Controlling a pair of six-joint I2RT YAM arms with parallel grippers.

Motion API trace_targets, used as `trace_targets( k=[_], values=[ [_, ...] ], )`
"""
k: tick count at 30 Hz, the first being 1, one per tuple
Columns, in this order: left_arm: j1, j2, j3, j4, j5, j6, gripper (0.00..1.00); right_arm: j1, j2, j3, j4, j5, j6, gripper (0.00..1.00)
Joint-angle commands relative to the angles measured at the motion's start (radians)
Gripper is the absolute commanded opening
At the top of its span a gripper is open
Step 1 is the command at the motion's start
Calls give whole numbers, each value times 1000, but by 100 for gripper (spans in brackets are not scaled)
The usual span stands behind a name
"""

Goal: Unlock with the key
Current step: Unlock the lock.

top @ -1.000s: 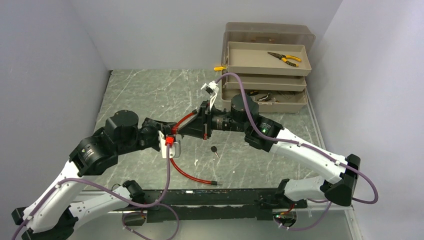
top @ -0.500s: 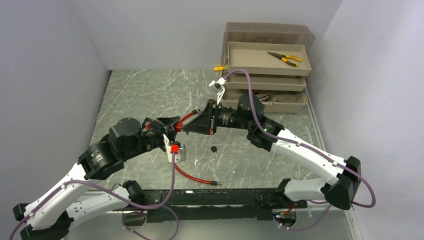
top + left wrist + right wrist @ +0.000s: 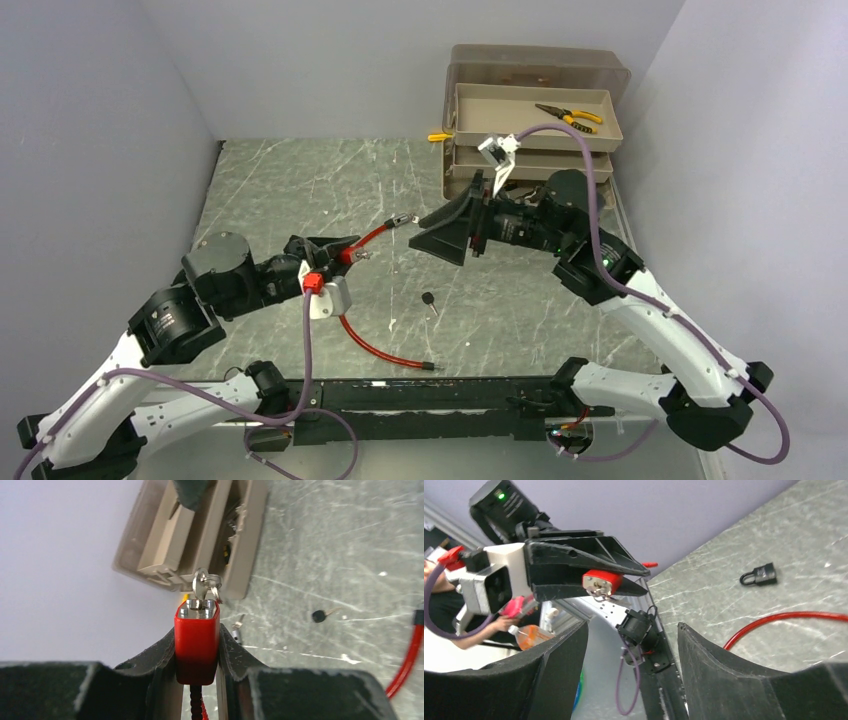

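A red lock (image 3: pixel 197 642) is clamped between the fingers of my left gripper (image 3: pixel 197 630), which is shut on it. A silver key (image 3: pixel 202 584) on a small ring sticks out of the lock's metal face. The right wrist view shows the lock (image 3: pixel 602 580) and the key (image 3: pixel 599 591) ahead of my right gripper (image 3: pixel 633 627), which is open, holds nothing and stands well clear of both. From above, the right gripper (image 3: pixel 442 236) sits to the right of the left gripper (image 3: pixel 345 255). A separate red cable (image 3: pixel 372 347) loops over the table, and its metal-tipped end (image 3: pixel 400 220) is free.
A small black-headed key (image 3: pixel 428 300) lies on the table between the arms. A tan tiered toolbox (image 3: pixel 530 130) stands at the back right with yellow-handled pliers (image 3: pixel 568 117) in its top tray. Grey walls close in both sides.
My right gripper has opened, let go of the key and pulled back to the right. The left gripper, still holding the lock, has risen slightly.
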Motion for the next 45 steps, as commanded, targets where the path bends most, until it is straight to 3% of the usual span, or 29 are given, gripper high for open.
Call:
trace_targets(
  k=[1,9,16,21,28,33,41,45],
  values=[
    [6,28,70,-29,158,-153,0,-2,-30,72,-85,-41,-203,68],
    [20,45,86,-40,262,-229,0,60,-44,58,-84,-69,-478,63],
    [33,60,87,-55,295,-325,0,355,24,157,-200,180,-796,67],
    [58,68,72,-44,341,-408,0,372,12,146,-153,204,-829,68],
    [60,68,67,-23,356,-419,0,439,48,123,-90,342,-890,61],
    [61,54,51,-23,366,-412,0,453,66,148,-90,310,-905,45],
    [62,41,36,-20,390,-391,0,453,119,226,-161,308,-901,7],
    [64,34,29,-30,399,-377,0,453,116,239,-183,310,-893,0]
  ],
)
